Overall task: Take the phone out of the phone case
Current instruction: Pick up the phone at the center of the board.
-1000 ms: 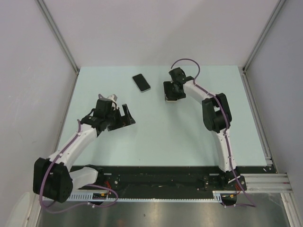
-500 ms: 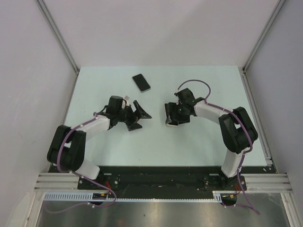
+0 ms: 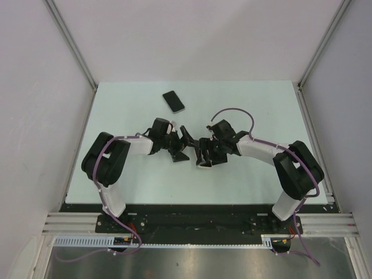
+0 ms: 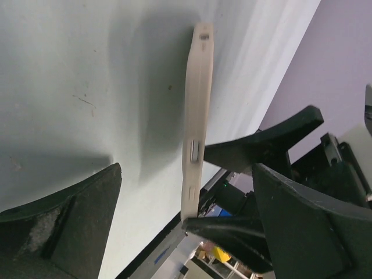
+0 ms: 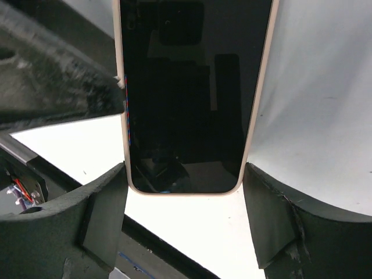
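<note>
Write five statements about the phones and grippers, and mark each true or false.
1. The right gripper holds the phone across its width. True.
2. The left gripper is shut on the case. False: it is open, with a finger on either side of the case's edge and a gap on both sides.
3. A second phone lies flat on the table, beyond both grippers. True.
4. The case is black. False: it is cream.
5. The held phone is out of its case. False: the cream rim frames its dark screen.
</note>
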### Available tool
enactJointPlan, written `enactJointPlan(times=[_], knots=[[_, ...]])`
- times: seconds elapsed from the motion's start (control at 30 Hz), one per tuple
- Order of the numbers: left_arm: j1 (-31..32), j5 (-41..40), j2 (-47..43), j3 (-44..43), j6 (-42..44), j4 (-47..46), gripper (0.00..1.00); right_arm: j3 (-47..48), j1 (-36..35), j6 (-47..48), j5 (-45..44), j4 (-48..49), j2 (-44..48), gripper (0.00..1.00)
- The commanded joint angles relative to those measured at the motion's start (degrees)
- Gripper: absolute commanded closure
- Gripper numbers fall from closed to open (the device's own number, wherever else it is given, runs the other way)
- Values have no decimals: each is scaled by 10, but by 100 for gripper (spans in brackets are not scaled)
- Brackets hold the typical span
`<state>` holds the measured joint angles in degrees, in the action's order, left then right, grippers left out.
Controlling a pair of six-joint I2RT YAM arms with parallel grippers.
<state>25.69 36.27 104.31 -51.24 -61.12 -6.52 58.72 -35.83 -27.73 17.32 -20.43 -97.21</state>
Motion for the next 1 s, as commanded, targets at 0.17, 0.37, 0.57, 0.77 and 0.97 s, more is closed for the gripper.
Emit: enactJointPlan(times=[0.17, 0.37, 0.57, 0.77, 0.97], knots=[[23, -15, 34, -44, 7, -13, 2, -19, -36, -51, 47, 67, 26, 57], [27, -48, 34, -50, 33, 5, 11, -19, -49, -59, 44, 69, 25, 57], [28, -56, 45, -63, 50, 15, 27, -19, -50, -62, 41, 65, 28, 57], [29, -52, 45, -65, 58, 8, 54, -19, -53, -61, 35, 61, 21, 57], [27, -21, 53, -106, 79, 21, 100, -21, -52, -70, 23, 58, 33, 31]])
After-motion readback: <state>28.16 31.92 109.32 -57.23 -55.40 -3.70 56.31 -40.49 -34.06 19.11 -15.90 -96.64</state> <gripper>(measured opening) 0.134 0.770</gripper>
